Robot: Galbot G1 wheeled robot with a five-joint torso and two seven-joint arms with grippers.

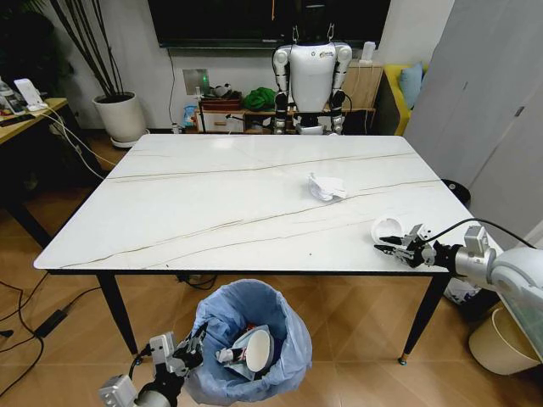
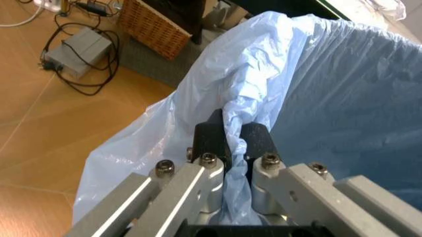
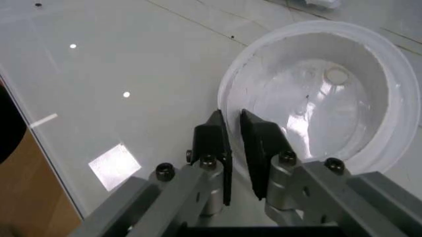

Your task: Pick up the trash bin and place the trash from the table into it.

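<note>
The trash bin (image 1: 246,339), lined with a crinkled light-blue bag, is below the table's front edge and holds a paper cup and other litter. My left gripper (image 1: 193,343) is shut on the bin's bag rim (image 2: 244,106), and the plastic is bunched between its fingers (image 2: 211,138). A white lid (image 1: 388,227) lies at the right front corner of the table (image 1: 212,195). My right gripper (image 1: 397,248) is closing on the lid's rim (image 3: 316,94), near the table edge. A crumpled white tissue (image 1: 327,187) rests right of the table's middle.
Another white robot (image 1: 311,76) stands behind the table's far edge. A white plant pot (image 1: 120,114) and a light-wood desk (image 1: 25,114) are at the back left. A beige bin (image 1: 501,339) sits on the floor at right. A wicker basket (image 2: 155,27) and cables (image 2: 79,49) lie near the bin.
</note>
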